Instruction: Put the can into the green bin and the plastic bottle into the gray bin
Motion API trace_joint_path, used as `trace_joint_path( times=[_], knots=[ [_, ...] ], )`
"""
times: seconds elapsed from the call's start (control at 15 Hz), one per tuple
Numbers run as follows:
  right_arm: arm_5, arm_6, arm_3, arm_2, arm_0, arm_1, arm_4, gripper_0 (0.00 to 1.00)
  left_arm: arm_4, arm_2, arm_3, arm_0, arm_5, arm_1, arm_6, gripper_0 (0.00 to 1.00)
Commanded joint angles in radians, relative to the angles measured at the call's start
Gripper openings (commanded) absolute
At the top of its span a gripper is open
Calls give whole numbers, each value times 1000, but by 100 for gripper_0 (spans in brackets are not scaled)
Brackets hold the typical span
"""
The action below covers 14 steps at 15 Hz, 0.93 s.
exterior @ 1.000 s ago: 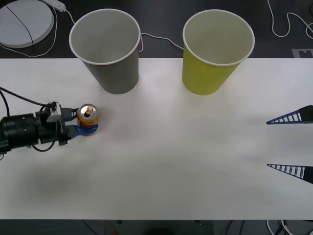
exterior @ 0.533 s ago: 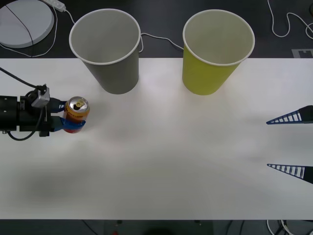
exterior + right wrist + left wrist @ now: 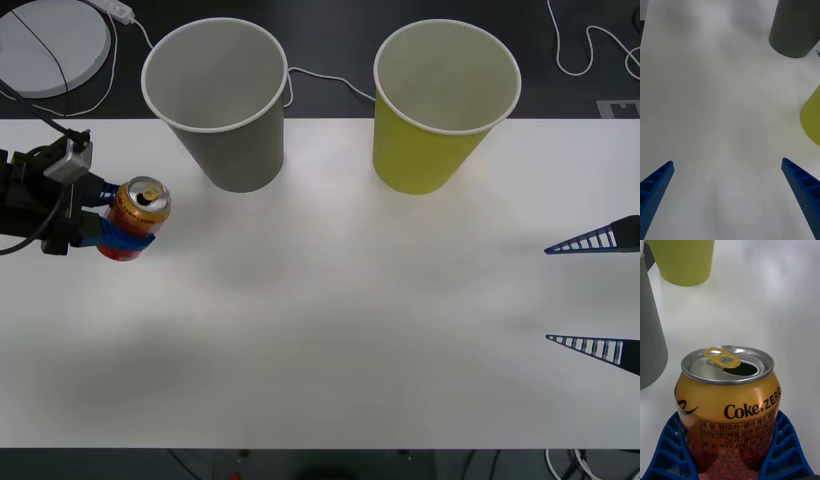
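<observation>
Left gripper [image 3: 112, 228] clamps can [image 3: 138, 212], gray bin [image 3: 218, 100] just beyond; right gripper [image 3: 594, 293] parted, idle.

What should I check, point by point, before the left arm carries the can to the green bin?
1. Grip: left gripper fingers closed around the Coke Zero can: ok.
2. Can lifted off the table: cannot tell.
3. Can opened, liquid inside: cannot tell.
4. Green bin upright, mouth free: ok.
5. Gray bin stands between can and green bin, so pass around or above it: not ok yet.
6. Right gripper open at the table's right edge, away from the path: ok.
</observation>
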Motion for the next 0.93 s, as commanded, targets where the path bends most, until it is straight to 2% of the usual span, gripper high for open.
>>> trace_joint_path(
  times=[0.07, 0.33, 0.47, 0.6, 0.73, 0.93],
  knots=[
    [0, 0, 0, 0, 0, 0, 0, 100, -73, 45, -134, 0, -7, 24, 172, 1],
    [0, 0, 0, 0, 0, 0, 0, 100, -137, 61, -310, 0, -8, 40, 336, 1],
    [0, 0, 0, 0, 0, 0, 0, 100, -188, 63, -456, -3, -8, 61, 488, 0],
    [0, 0, 0, 0, 0, 0, 0, 100, -205, 61, -534, -24, -8, 61, 614, 0],
    [0, 0, 0, 0, 0, 0, 0, 100, -220, 32, -546, -101, -43, 47, 700, 0],
    [0, 0, 0, 0, 0, 0, 0, 100, -235, -100, -519, -296, -50, 46, 832, 1]
  ],
)
